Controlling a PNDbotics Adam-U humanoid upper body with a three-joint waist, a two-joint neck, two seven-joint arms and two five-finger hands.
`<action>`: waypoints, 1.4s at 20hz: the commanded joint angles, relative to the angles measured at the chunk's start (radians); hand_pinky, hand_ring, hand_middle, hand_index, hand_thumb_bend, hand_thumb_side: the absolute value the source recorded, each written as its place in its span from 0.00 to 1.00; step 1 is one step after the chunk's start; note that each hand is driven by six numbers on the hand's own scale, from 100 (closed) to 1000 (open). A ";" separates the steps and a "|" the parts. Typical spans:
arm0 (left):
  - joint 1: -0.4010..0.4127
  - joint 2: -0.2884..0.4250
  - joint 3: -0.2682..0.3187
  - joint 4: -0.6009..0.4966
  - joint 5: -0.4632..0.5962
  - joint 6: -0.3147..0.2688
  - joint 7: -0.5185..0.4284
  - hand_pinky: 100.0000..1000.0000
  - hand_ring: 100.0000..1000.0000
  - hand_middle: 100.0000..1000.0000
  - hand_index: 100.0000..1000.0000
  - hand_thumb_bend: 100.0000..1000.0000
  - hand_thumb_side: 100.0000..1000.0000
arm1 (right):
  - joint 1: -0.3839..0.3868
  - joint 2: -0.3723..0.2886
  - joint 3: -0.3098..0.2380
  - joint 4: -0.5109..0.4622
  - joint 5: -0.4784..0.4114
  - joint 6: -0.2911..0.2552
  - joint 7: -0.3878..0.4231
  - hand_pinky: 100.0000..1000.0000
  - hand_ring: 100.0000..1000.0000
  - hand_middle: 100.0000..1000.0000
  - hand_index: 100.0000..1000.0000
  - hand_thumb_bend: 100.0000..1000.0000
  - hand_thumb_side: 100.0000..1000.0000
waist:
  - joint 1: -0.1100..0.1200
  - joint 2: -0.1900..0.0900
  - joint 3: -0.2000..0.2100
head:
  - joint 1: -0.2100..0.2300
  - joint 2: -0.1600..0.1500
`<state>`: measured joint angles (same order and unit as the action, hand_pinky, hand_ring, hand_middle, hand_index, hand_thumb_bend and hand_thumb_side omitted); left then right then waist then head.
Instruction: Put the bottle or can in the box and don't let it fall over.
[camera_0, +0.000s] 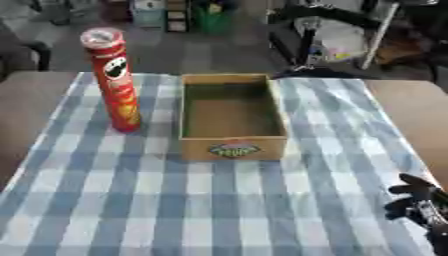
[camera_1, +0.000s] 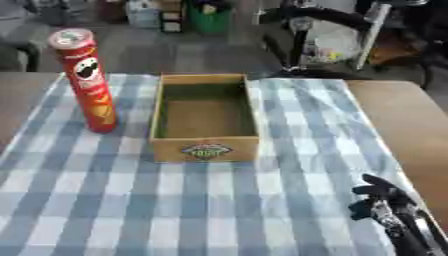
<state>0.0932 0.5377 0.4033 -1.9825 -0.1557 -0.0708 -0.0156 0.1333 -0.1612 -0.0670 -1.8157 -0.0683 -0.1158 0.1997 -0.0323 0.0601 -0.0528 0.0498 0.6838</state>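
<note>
The red can (camera_0: 115, 80) stands upright on the checked cloth (camera_0: 219, 205), just beside the cardboard box (camera_0: 233, 116) at its nine o'clock (not touching it). The box sits open and holds nothing. Down at five o'clock the right hand (camera_1: 381, 200) hovers above the cloth, fingers loosely spread, holding nothing.

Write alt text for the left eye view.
A tall red can stands upright on a blue checked cloth, just left of an empty open cardboard box. The robot's right hand shows at the lower right corner, away from both.
</note>
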 joint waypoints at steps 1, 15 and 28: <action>-0.005 0.018 0.004 -0.018 0.001 -0.004 0.001 0.57 0.65 0.67 0.78 0.00 0.54 | -0.006 -0.007 -0.005 -0.011 -0.001 -0.001 -0.001 0.48 0.52 0.62 0.83 0.00 0.60 | 0.004 -0.012 0.002 | -0.006 -0.002; -0.057 0.168 -0.023 0.005 0.003 -0.007 -0.037 0.62 0.72 0.74 0.83 0.00 0.53 | -0.004 -0.011 -0.004 -0.012 0.001 -0.001 0.000 0.48 0.52 0.62 0.83 0.00 0.60 | 0.008 -0.014 -0.001 | -0.026 -0.011; -0.770 0.545 -0.384 0.640 -0.127 -0.148 -0.483 0.83 0.90 0.91 0.93 0.23 0.63 | 0.002 -0.031 0.018 -0.010 -0.001 0.001 0.023 0.48 0.52 0.62 0.83 0.00 0.60 | 0.023 -0.030 -0.058 | -0.009 -0.014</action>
<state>-0.6520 1.0592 0.0524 -1.3967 -0.2527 -0.2044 -0.4598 0.1389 -0.1681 -0.0498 -1.8154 -0.0673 -0.1124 0.2175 -0.0139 0.0415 -0.1105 0.0362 0.6817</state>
